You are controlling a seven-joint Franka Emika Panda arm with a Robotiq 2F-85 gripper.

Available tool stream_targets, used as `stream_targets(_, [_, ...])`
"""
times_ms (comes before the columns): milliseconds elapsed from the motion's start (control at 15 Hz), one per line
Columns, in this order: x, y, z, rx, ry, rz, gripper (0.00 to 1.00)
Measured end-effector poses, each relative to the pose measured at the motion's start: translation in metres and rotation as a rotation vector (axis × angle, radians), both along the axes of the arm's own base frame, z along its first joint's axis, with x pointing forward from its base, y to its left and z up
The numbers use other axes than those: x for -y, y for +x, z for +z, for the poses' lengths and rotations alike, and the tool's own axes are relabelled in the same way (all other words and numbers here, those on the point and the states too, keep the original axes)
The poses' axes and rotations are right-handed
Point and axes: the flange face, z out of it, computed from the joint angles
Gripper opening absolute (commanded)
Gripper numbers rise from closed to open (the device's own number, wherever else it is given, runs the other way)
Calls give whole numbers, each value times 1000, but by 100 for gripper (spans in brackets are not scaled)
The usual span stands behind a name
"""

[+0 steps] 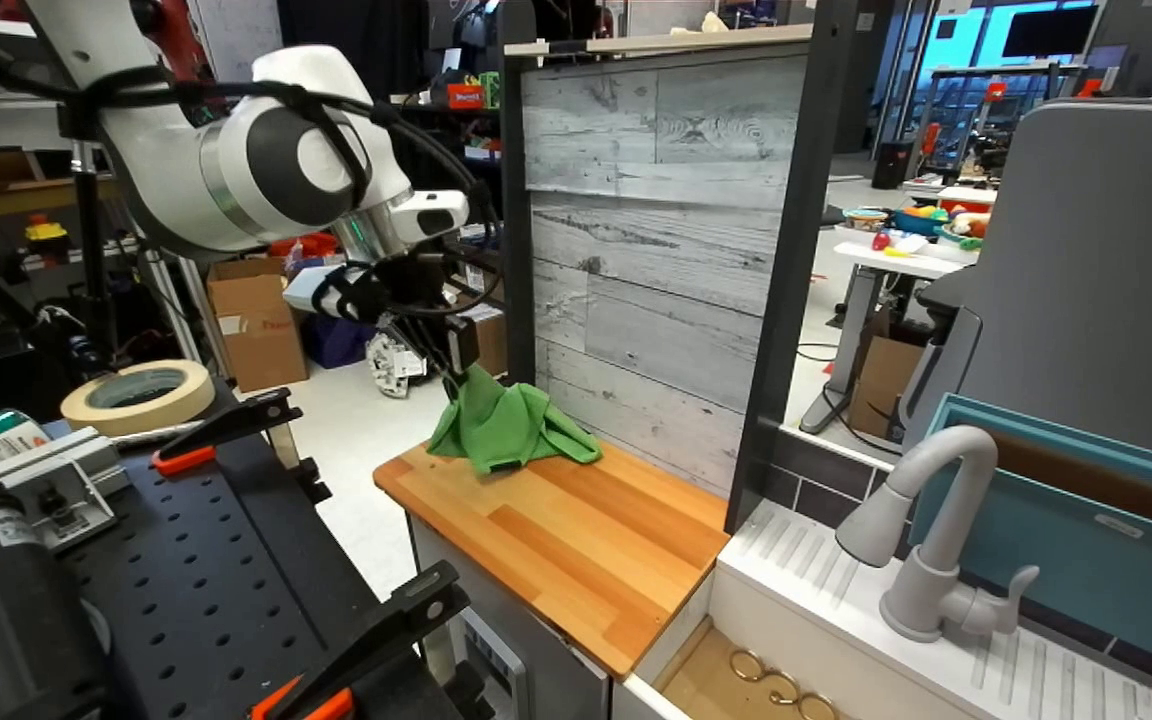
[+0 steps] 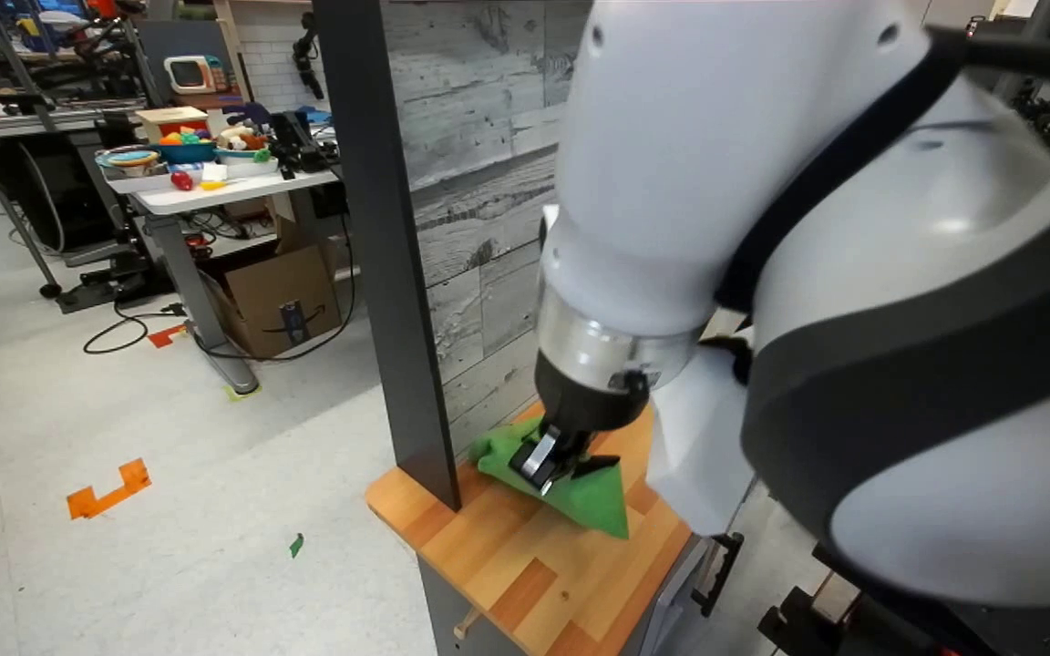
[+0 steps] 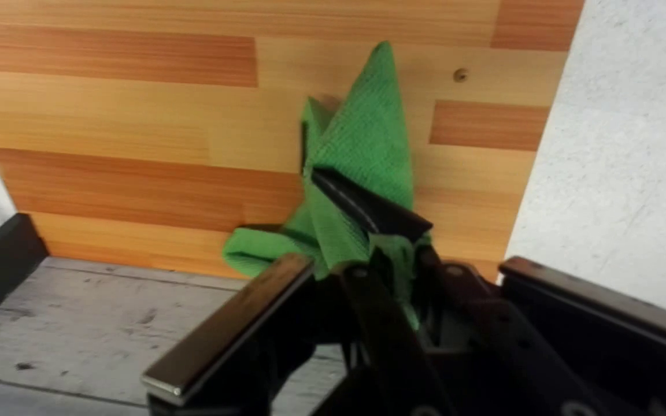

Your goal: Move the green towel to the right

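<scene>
1 gripper point(image 3: 405, 257) pinching 1 green towel point(image 1: 511, 425), 1 wooden countertop point(image 1: 586, 545) beneath, 1 gray faucet point(image 1: 954, 515)

A gray faucet point(image 1: 948, 525) stands beside a teal bin point(image 1: 1096, 575); 2 clamps point(image 1: 391, 625) sit on a black table point(image 1: 191, 570)

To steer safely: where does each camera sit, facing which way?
Exterior view: raised beside perforated table, facing plank panel; arm, end effector visible.
Exterior view: close to the arm, which fills the frame's right; faces wooden counter.
Wrist view: behind the end effector, seen at bottom; faces green towel.
Both exterior views share panel, counter.
</scene>
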Motion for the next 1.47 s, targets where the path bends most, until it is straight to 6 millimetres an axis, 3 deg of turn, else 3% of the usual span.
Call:
stream_targets(200, [37,-3,29,49,-10,-69,2])
stream_targets(400, [66,-9,33,59,-15,-137,2])
stream_targets(1000, [92,-21,-6,-1,21,-222,2])
stream_targets(1467, [133,11,-34,-24,68,-279,2])
